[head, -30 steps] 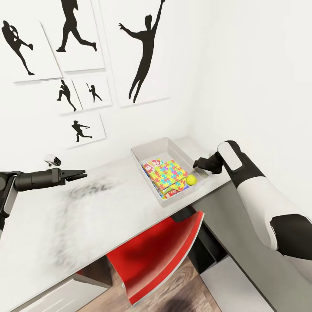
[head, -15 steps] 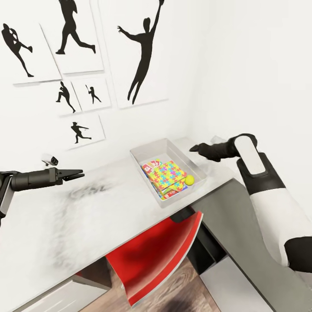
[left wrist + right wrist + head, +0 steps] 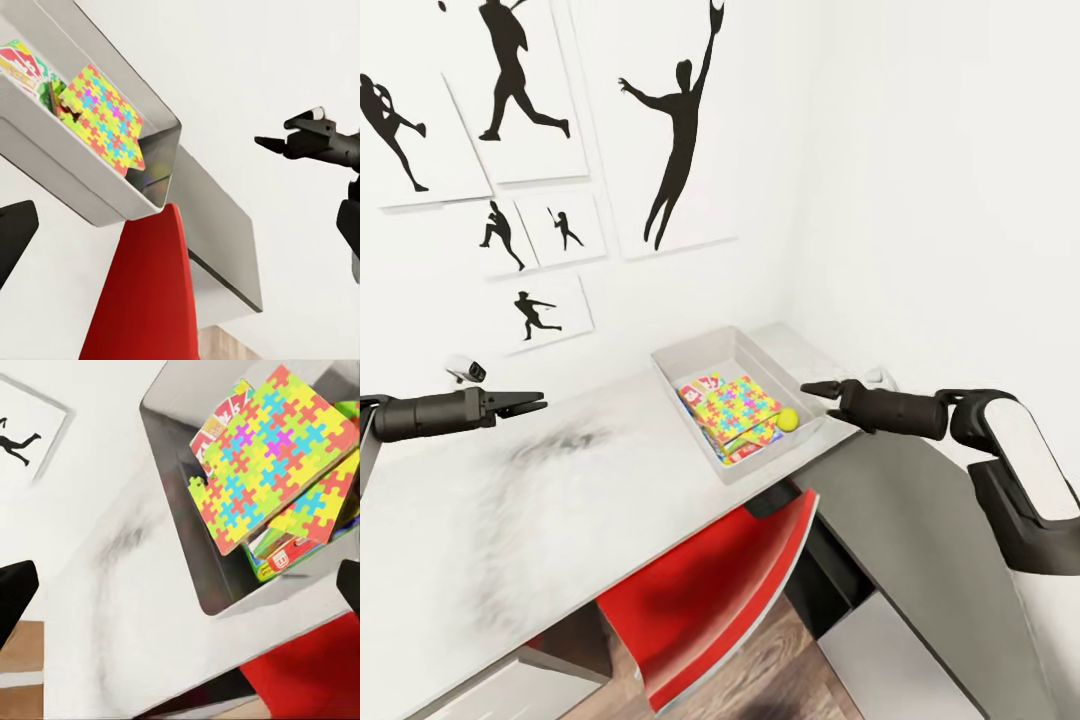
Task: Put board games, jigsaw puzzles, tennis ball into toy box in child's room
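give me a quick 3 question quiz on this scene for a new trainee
1. True or false: the tennis ball lies inside the toy box.
2. What lies on top of the stack in the toy box? A) a jigsaw puzzle B) a bright blue board game C) a red chair
3. Fill in: the right gripper hovers just outside the toy box's ____ wall, as the head view shows it.

Key: 1 true. 2 A, the jigsaw puzzle. 3 right.

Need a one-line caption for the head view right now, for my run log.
Toy box on the table holds jigsaw puzzles and tennis ball; right gripper beside it.
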